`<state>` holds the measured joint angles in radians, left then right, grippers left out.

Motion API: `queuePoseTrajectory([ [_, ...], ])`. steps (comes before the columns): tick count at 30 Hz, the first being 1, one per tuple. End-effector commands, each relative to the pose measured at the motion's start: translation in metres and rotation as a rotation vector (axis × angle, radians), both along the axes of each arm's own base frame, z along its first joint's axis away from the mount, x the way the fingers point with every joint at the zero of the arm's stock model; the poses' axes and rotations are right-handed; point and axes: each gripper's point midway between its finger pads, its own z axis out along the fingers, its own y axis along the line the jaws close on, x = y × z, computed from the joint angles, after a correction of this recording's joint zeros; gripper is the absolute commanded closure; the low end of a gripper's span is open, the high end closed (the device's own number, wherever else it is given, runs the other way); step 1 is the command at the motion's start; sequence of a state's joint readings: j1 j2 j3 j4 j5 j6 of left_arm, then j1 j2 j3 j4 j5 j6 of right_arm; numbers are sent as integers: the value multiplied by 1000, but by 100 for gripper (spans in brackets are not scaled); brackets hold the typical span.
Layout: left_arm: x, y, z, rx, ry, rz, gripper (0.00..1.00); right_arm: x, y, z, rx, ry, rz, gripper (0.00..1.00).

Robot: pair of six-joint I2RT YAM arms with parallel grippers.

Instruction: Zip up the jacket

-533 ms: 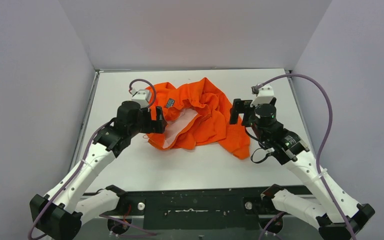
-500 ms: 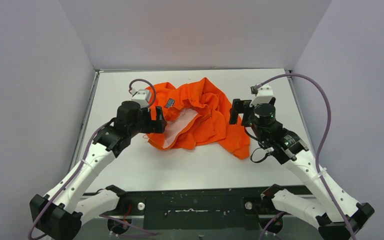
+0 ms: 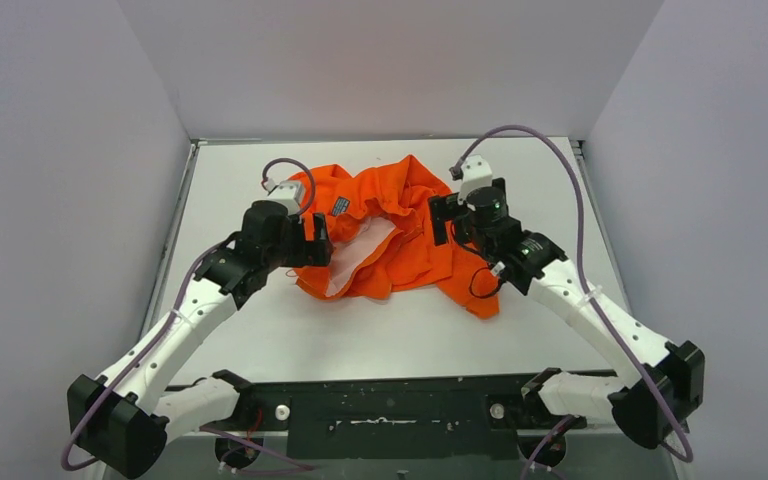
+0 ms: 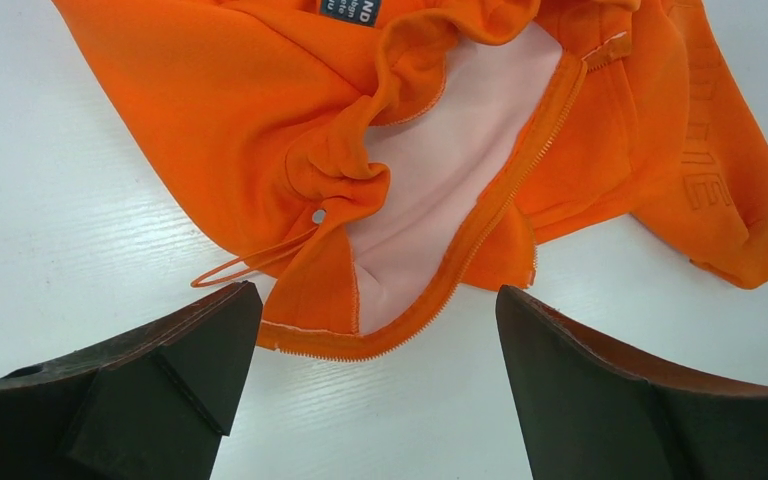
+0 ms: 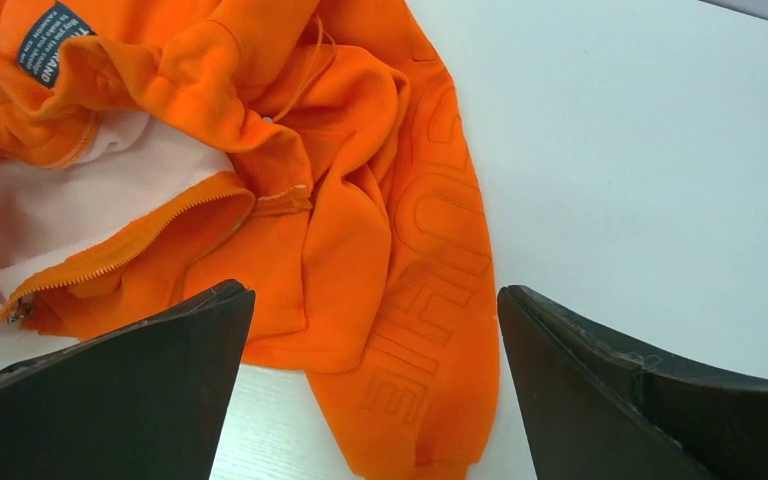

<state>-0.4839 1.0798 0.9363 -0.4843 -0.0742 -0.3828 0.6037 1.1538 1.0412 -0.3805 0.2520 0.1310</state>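
Across the middle of the overhead frame, a small bright orange jacket (image 3: 400,235) lies crumpled on a smooth white counter (image 3: 360,330), nearer the top of the counter than the arm bases at the bottom. Its matte, soft-looking fabric is bunched into deep folds. The front lies open and unzipped, exposing a pale pinkish-white lining (image 4: 440,170).

In the left wrist view, an orange zipper tape (image 4: 480,215) with fine teeth runs diagonally along the lining's edge and curves round the hem at lower centre. A thin orange drawcord (image 4: 250,262) loops from a small round eyelet (image 4: 318,215) onto the counter. A small dark label (image 4: 350,10) with white print sits at the top edge of that view.

In the right wrist view, raised orange-on-orange lettering (image 5: 430,290) runs down a long fold of fabric at centre frame.

The left claw (image 3: 320,240), black and blocky, hovers at the jacket's left edge with its jaws spread wide, holding nothing. The right claw (image 3: 455,230) hangs over the jacket's right side, also spread wide and empty. Pale grey walls (image 3: 60,200) enclose the counter on three sides.
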Motion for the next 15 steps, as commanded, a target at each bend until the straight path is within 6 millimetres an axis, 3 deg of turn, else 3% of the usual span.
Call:
queuePoseTrajectory([
  [1, 3, 1, 6, -3, -22, 22, 11, 31, 35, 28, 44, -86, 99, 1],
  [9, 0, 12, 4, 32, -30, 55, 12, 70, 75, 1, 43, 0, 242, 3],
  [15, -1, 10, 4, 22, -29, 46, 12, 92, 97, -35, 84, 99, 339, 3],
])
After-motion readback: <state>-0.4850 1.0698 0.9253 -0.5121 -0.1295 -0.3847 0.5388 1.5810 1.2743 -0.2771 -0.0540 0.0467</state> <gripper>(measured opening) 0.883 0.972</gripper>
